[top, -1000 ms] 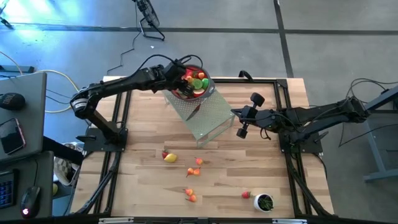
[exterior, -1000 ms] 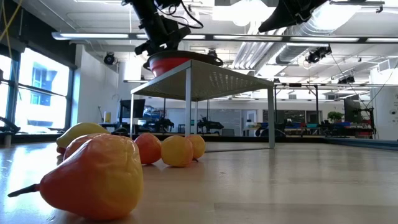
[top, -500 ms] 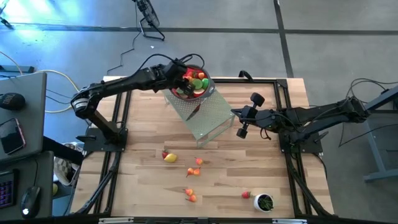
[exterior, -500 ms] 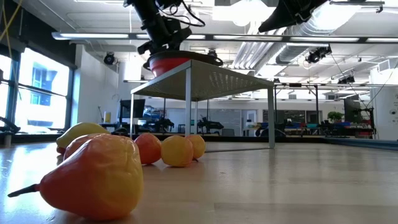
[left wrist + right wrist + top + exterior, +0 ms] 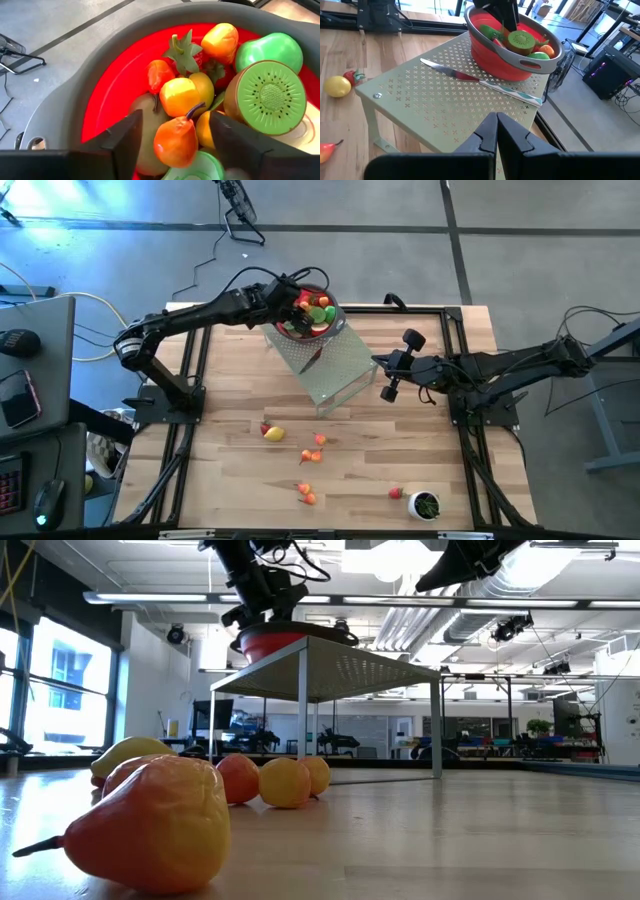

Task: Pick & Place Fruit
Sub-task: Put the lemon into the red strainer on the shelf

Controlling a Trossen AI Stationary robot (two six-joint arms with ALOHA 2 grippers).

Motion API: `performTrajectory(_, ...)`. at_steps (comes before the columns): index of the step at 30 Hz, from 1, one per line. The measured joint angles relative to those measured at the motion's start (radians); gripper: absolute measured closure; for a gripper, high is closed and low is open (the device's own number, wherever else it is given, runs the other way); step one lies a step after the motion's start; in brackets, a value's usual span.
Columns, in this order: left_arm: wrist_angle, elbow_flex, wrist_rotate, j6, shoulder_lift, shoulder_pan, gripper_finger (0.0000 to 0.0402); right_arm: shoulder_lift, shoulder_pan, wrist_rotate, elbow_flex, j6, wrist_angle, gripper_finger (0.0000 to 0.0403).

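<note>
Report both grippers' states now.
Left gripper: open above the red bowl with the grey rim, a small orange toy pear between its fingers, not gripped.
Right gripper: shut, holding nothing.

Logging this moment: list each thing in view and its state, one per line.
Left end effector: open, over the red bowl.
Right end effector: shut, empty, beside the rack.
Red bowl: upright on the rack, full of fruit.
Pear: in the bowl, between the open fingers.
Knife: flat on the rack.
Lemon: on the table.

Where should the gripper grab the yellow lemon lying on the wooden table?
Probably come straight down on the yellow toy lemon and pinch across its short middle: it lies flat, and a small red fruit crowds one end.
</note>
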Motion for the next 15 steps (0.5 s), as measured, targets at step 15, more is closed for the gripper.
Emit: performTrajectory(15,-0.014,0.001,-0.004,-0.019,-0.077,-0.001,0.0139,0.000,0.000,0.000,0.000,0.001,0.000,0.0401)
